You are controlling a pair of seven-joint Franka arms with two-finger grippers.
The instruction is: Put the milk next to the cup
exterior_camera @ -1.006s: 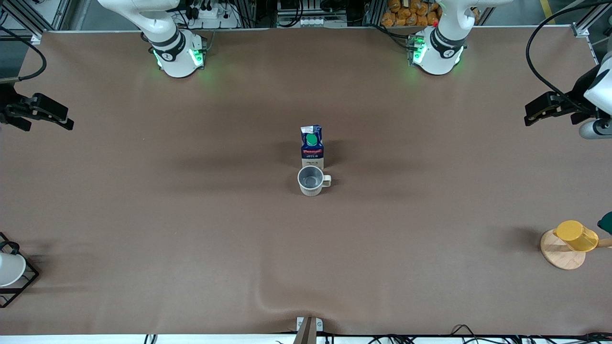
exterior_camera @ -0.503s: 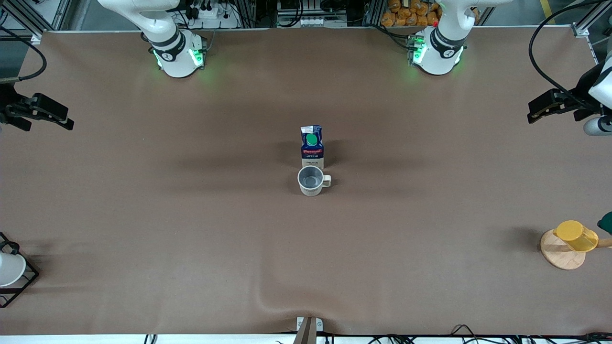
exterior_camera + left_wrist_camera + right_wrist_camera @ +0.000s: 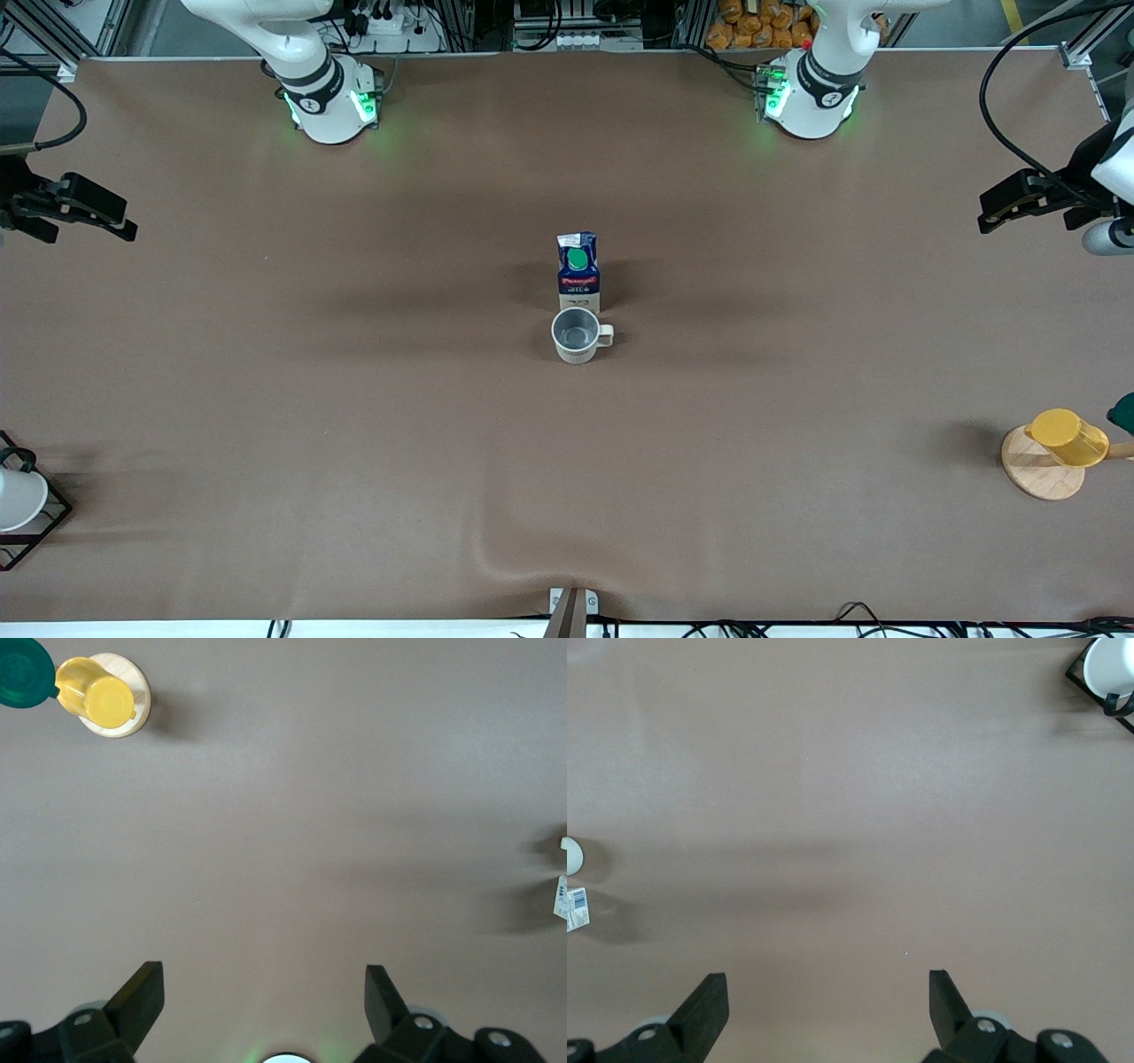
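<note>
Milk (image 3: 578, 272) stood touching cup (image 3: 577, 335). I judged it light, crushable: grip the lower sides. Left gripper (image 3: 264, 992) and right gripper (image 3: 828, 992) spread empty, parked above table ends.

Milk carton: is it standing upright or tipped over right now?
Upright. The milk stands on its base with its folded top and green cap uppermost, just farther from the front camera than the cup; neither gripper holds it.

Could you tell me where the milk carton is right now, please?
In the front view, the milk stands upright mid-table, right beside the cup and just farther from the camera.
</note>
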